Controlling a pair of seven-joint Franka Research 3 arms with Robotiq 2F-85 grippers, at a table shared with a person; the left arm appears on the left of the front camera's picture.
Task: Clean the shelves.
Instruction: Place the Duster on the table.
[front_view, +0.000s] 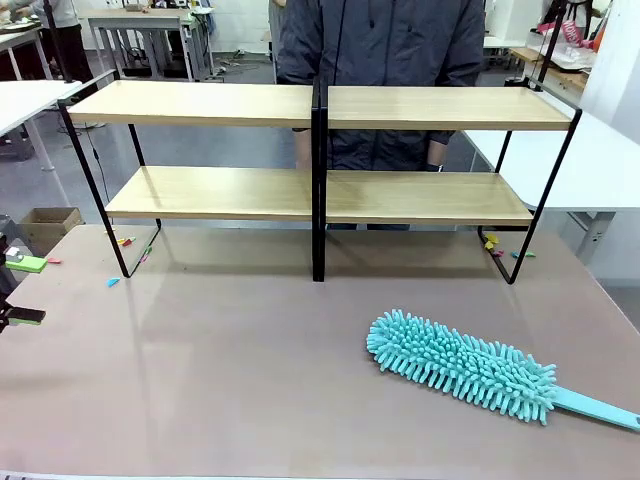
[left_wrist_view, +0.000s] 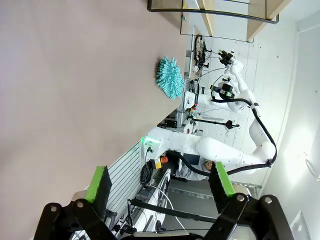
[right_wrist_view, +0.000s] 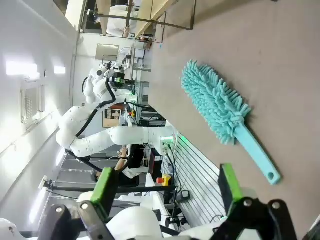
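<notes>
Front view shows the shelves (front_view: 320, 190) standing rigid at the table's far side, while our left gripper (front_view: 18, 290) and right gripper (right_wrist_view: 165, 192) both gape empty (we'd take the light, fluffy duster (front_view: 462, 366) by its stiff handle).

One shelves (front_view: 318, 190), one duster (front_view: 460, 365), perhaps six scraps (front_view: 113, 282).

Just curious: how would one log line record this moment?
fluffy turquoise microfibre duster: lying free on tabletop | right end effector: open | left end effector: open
</notes>
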